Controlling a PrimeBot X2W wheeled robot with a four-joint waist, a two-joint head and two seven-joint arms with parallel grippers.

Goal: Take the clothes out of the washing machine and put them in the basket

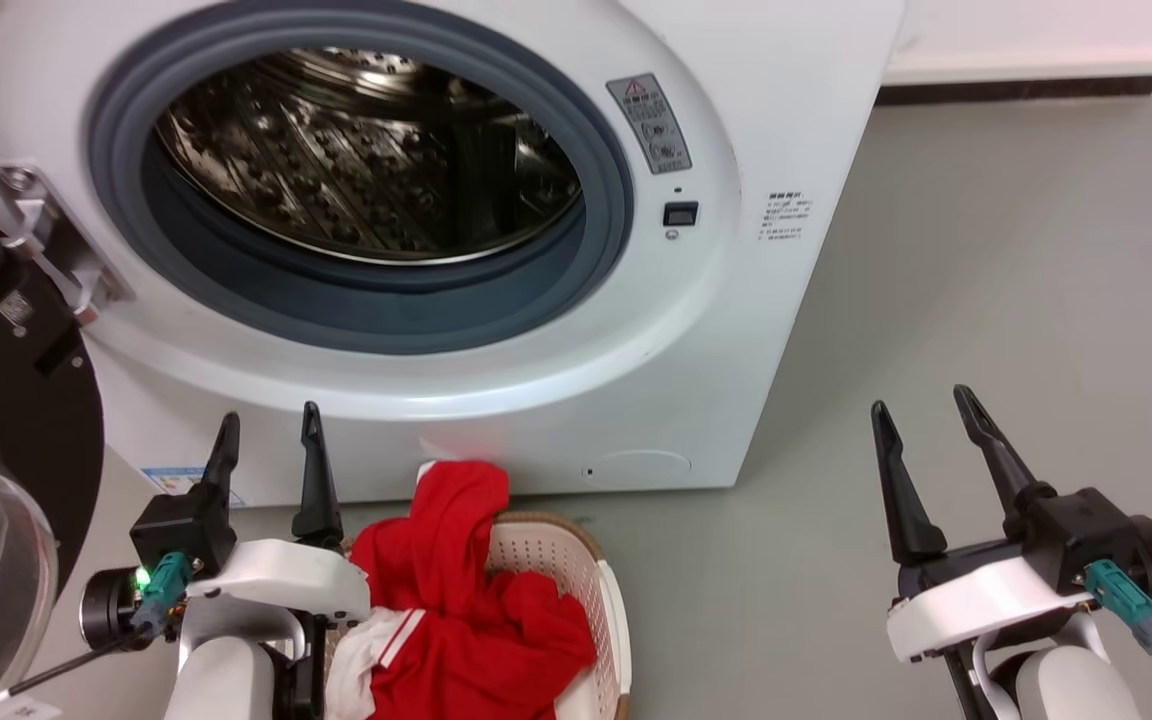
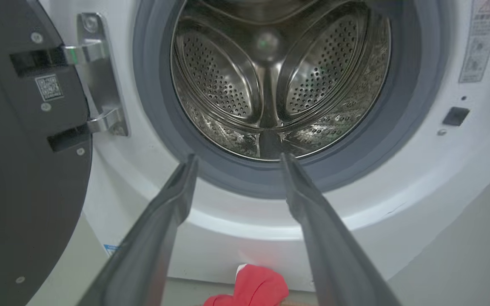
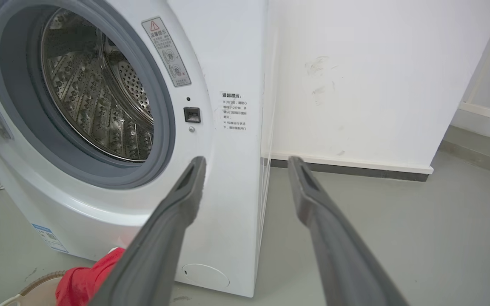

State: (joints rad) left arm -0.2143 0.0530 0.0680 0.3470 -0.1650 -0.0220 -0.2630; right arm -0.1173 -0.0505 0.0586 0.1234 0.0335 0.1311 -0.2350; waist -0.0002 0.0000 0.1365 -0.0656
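the clothes (image 1: 456,590) — a bright red garment heaped over a red-and-white striped one — lie in the basket (image 1: 561,560), on the floor just in front of the washing machine (image 1: 736,300). its drum (image 2: 266,85) looks empty as far as the views reach. the left gripper (image 1: 270,412) hovers beside the basket and the right gripper (image 1: 921,398) well apart from it — both spread wide, holding nothing. what remains seems to be a check: look into the drum's low front edge before calling it done.
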